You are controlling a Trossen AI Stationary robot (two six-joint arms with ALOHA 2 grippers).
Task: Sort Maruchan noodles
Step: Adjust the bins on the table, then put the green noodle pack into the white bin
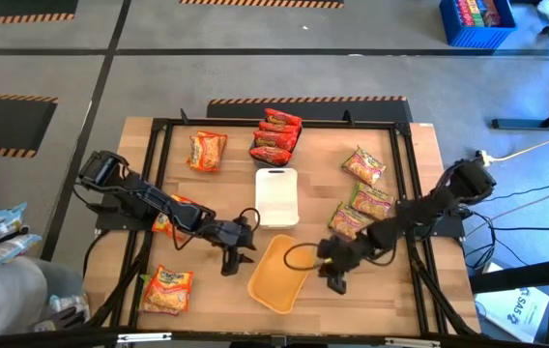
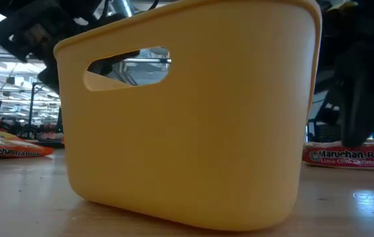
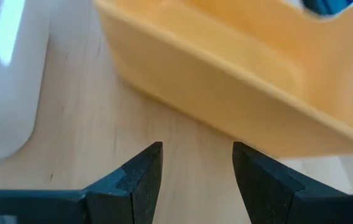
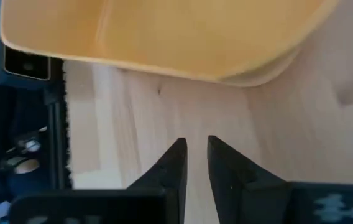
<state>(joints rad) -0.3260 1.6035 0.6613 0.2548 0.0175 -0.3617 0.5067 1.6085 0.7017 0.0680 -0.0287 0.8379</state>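
Maruchan packets lie flat on the table in the high view, except a red row in a dark bin: orange ones (image 1: pixel 207 151) (image 1: pixel 168 290) and one partly under my left arm (image 1: pixel 173 215), and green-and-red ones (image 1: pixel 363 164) (image 1: pixel 371 201) (image 1: pixel 347 220). My left gripper (image 1: pixel 236 253) (image 3: pixel 196 177) is open and empty, just left of the orange-yellow tray (image 1: pixel 279 274) (image 3: pixel 238 81). My right gripper (image 1: pixel 335 273) (image 4: pixel 196 163) sits just right of that tray (image 4: pixel 164 31), its fingers empty and nearly together with a thin gap.
A white tray (image 1: pixel 276 196) (image 3: pixel 5 68) stands beyond the orange-yellow one. A black frame (image 1: pixel 158 174) borders the work area. In the low view the orange-yellow tray (image 2: pixel 187 118) fills the middle, with a packet on each side (image 2: pixel 9 150) (image 2: pixel 351 157). Bare wood (image 1: pixel 381 290) lies near the near edge.
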